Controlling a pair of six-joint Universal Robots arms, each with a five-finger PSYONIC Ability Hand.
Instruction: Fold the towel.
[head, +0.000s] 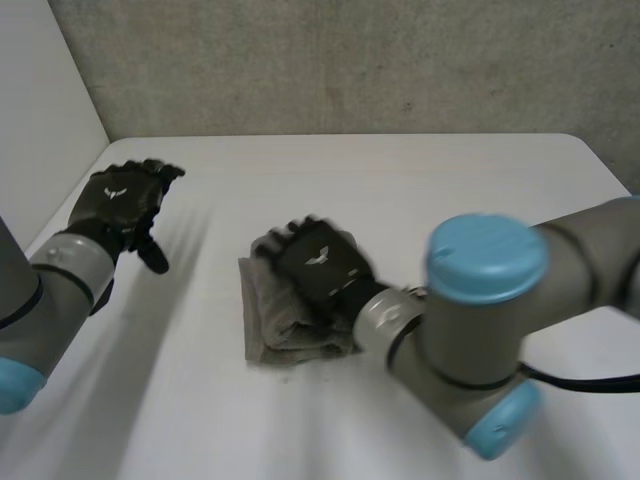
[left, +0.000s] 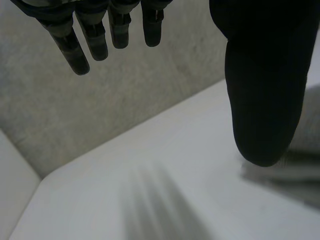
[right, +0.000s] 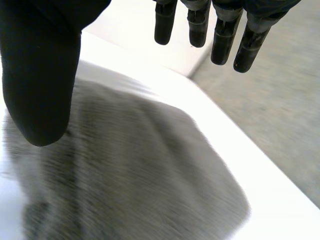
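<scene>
One towel (head: 264, 322) lies folded small in the middle of the surface (head: 450, 190). Our right robot hand (head: 320, 262) is over it, fingers straight, gripping nothing — left robot hand (head: 122, 200) open, well apart. We judge dragging fingers could undo the fold.

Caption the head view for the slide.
Right hand, fingers open, over a folded grey towel on the white table; left hand open, off to the side.

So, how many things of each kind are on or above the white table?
Grey folded cloth towel: 1
Black robot hands: 2 (left hand, right hand)
Total: 3
</scene>
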